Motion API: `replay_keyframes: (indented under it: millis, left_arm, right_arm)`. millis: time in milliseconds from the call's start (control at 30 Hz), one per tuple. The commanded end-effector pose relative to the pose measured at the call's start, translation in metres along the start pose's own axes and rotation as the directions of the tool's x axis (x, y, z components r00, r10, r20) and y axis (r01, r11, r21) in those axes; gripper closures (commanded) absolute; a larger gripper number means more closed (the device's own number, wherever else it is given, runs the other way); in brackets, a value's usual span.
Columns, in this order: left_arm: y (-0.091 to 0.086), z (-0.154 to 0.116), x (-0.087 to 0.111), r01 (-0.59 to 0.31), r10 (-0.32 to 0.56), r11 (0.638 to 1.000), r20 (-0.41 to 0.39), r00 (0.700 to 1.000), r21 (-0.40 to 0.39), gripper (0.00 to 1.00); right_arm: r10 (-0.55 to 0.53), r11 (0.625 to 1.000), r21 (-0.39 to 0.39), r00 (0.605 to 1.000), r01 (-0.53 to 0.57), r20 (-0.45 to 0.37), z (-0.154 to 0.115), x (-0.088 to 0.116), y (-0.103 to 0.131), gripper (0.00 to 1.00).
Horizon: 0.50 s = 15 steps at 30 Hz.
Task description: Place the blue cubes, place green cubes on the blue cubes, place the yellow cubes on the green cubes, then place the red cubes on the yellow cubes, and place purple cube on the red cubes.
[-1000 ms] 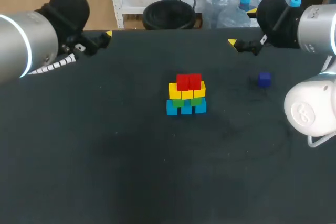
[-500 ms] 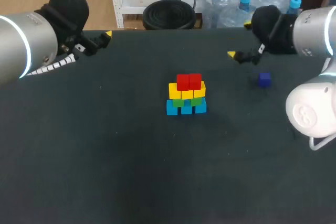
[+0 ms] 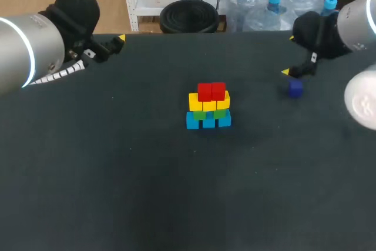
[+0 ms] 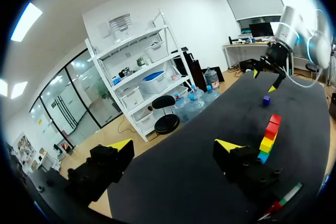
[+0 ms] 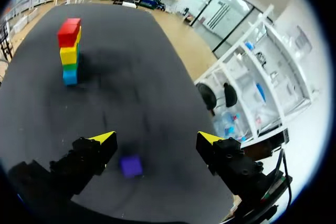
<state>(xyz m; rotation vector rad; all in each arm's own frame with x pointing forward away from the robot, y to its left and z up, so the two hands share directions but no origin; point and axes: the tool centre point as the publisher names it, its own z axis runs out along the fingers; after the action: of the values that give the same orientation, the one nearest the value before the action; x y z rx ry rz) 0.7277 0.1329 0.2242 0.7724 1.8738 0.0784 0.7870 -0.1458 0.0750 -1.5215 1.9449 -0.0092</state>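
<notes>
Right hand (image 5: 156,138) is open over the purple cube (image 5: 130,166), which lies on the dark surface (image 3: 117,174) between the spread fingers, touched by neither. The stack (image 3: 208,107) of blue, green, yellow and red cubes stands mid-surface, well apart. Left hand (image 4: 174,145) is open and holds nothing.
</notes>
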Motion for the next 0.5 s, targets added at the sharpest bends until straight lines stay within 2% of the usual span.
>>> replay_keyframes:
  millis: [33,133,267,500]
  left_arm:
    - [0.0,0.001,0.0,-0.001,0.001,1.0,0.002,1.0,-0.001,0.0]
    - [0.0,0.001,0.0,-0.001,0.001,1.0,0.002,1.0,-0.001,0.0]
    - [0.0,0.001,0.0,-0.001,0.001,1.0,0.002,1.0,-0.001,0.0]
    - [0.0,0.001,0.0,-0.001,0.001,1.0,0.002,1.0,-0.001,0.0]
  right_arm:
    - [0.008,0.963,-0.268,0.998,-0.026,-0.068,0.018,0.008,-0.011,0.0]
    - [0.022,0.937,-0.344,0.995,-0.053,-0.095,0.028,0.018,-0.003,0.0]
    - [0.029,0.92,-0.385,0.99,-0.079,-0.135,0.039,0.03,0.0,0.0]
    - [0.022,0.891,-0.442,0.982,-0.104,-0.188,0.044,0.039,0.002,0.0]
